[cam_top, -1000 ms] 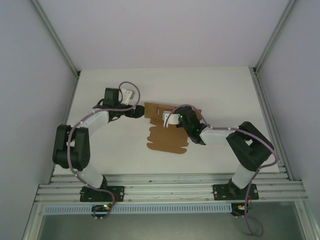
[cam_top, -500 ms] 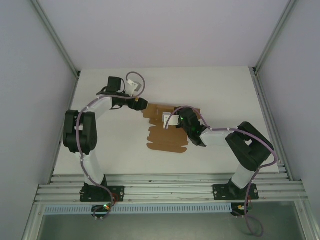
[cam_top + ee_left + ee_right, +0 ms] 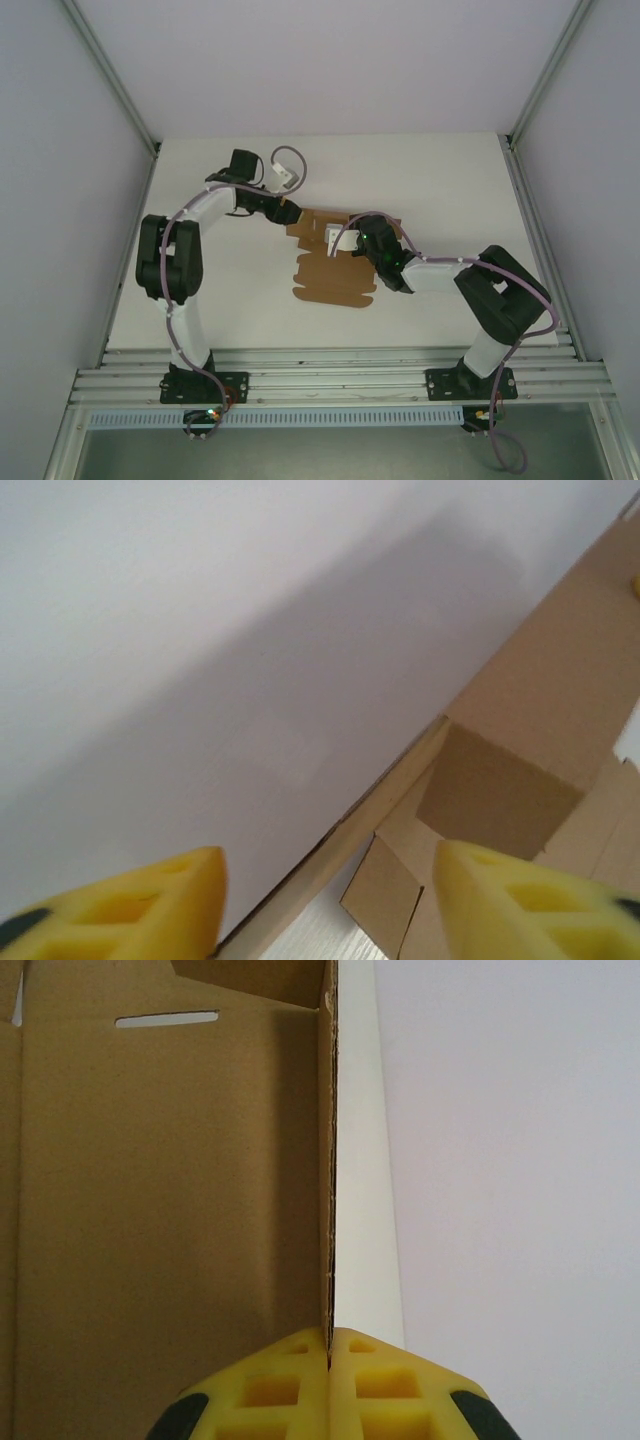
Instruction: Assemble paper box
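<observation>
Item: paper box (image 3: 335, 278), light, thin, easily creased cardboard; best taken at a folded wall edge. One wall is pinched by right gripper (image 3: 329, 1355); jaws of left gripper (image 3: 328, 880) are seen spread, empty.

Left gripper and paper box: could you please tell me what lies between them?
Nothing: in the left wrist view, an edge of the paper box sits between the open fingers of the left gripper.

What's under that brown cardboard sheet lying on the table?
White tabletop shows all around the brown die-cut cardboard sheet, so it rests there. Anything beneath it is covered, and the right arm also hides its right part.
</observation>
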Controlling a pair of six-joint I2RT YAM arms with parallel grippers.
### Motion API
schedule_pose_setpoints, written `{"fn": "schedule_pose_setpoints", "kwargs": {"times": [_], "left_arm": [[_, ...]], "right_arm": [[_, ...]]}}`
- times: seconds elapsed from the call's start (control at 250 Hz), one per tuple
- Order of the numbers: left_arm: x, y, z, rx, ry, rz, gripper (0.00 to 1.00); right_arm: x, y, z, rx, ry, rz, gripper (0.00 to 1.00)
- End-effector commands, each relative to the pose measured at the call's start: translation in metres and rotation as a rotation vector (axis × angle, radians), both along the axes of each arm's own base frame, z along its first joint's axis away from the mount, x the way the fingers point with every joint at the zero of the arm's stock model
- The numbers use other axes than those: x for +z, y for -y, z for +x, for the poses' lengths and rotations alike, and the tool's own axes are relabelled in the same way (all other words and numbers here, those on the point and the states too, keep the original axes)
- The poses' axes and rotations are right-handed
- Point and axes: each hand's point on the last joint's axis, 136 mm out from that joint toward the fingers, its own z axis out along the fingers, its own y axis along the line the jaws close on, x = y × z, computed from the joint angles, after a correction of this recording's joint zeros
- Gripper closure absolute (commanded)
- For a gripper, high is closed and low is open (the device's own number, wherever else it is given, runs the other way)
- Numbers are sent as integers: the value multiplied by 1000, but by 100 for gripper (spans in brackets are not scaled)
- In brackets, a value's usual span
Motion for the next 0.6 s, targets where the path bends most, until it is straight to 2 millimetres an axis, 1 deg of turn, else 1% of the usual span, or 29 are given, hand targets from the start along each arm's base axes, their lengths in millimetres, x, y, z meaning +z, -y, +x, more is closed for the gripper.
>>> {"fn": "schedule_pose_setpoints", "kwargs": {"times": [0.0,0.032,0.096,0.152,0.272,0.324,0.335,0.359,0.447,0.479,0.599], "left_arm": [[0,4,-12,-59,-23,11,58],[-1,6,-17,-69,-28,22,62],[-4,9,-23,-78,-14,62,76],[-9,9,-25,-71,15,123,83],[-12,12,-31,-47,68,197,84],[-13,7,-28,-11,84,224,85],[-13,15,-34,-28,89,227,85],[-12,19,-37,-31,95,229,85],[-10,25,-44,-35,106,218,85],[-9,28,-46,-32,109,213,88],[-2,35,-44,47,83,195,91]], "right_arm": [[15,-4,1,-4,10,31,100],[15,-4,1,-7,12,32,100],[13,-4,2,-15,9,31,100],[15,-4,3,-23,17,31,100],[19,-4,4,-32,32,39,100],[20,-5,3,-32,30,44,100],[20,-5,2,-31,30,46,100],[20,-5,1,-29,28,47,100],[22,-6,-1,-30,33,56,100],[21,-7,-2,-30,28,56,100],[23,-10,-6,-31,30,63,100]]}}
